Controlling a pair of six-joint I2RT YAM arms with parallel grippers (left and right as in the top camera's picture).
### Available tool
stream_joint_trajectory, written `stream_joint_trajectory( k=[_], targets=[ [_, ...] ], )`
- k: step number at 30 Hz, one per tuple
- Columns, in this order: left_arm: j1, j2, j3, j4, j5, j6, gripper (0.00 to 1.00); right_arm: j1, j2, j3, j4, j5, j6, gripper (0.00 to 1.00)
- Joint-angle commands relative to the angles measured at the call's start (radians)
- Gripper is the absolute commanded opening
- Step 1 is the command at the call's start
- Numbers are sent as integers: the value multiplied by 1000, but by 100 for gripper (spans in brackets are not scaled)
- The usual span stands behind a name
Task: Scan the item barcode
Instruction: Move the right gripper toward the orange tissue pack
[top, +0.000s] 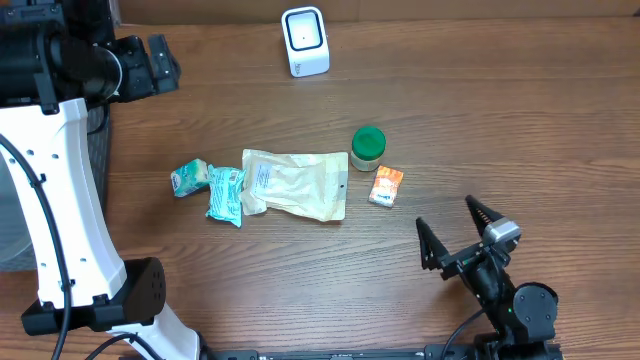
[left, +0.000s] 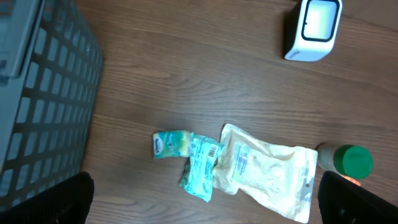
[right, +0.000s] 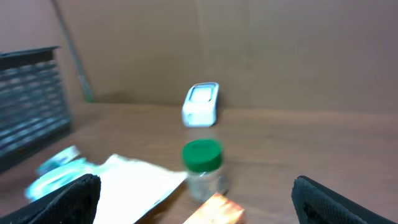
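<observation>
items on the table, listed from the flat cream plastic pouch outward:

- flat cream plastic pouch, printed label facing up: lies flat near the middle of the brown wood-grain table.
- teal-and-white crinkled wrapper: against the pouch's left edge, touching it.
- small green-and-white packet: just left of that wrapper, farther from the pouch.
- clear jar with a green lid: upright, just off the pouch's far right corner.
- small orange packet: just right of the pouch, on the near side of the jar.
- white box-shaped barcode scanner: well beyond the pouch at the table's far edge, apart from every item.
- grey mesh basket: far to the left of the pouch.
- left gripper: held high, far left of the pouch, jaws spread wide, grasping nothing.
- right gripper: on the near right of the pouch, fingers splayed apart, empty, touching no item.
</observation>
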Motion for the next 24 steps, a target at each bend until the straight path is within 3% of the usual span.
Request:
stream_joint_trajectory(
  k=[1, 8, 18, 24],
  targets=[
    [0, 2, 10, -2, -7, 20, 100, -2, -4, 49, -51, -80, 60, 100],
    [-1, 2, 10, -2, -7, 20, 100, -2, 119, 260, -172, -88, 11, 100],
    [-1, 2, 10, -2, -7, 20, 100, -2, 571, 716, -562, -88, -60, 100],
    [-1, 2, 10, -2, -7, 20, 100, -2, 794, 801, -637, -111, -52, 100]
  ],
)
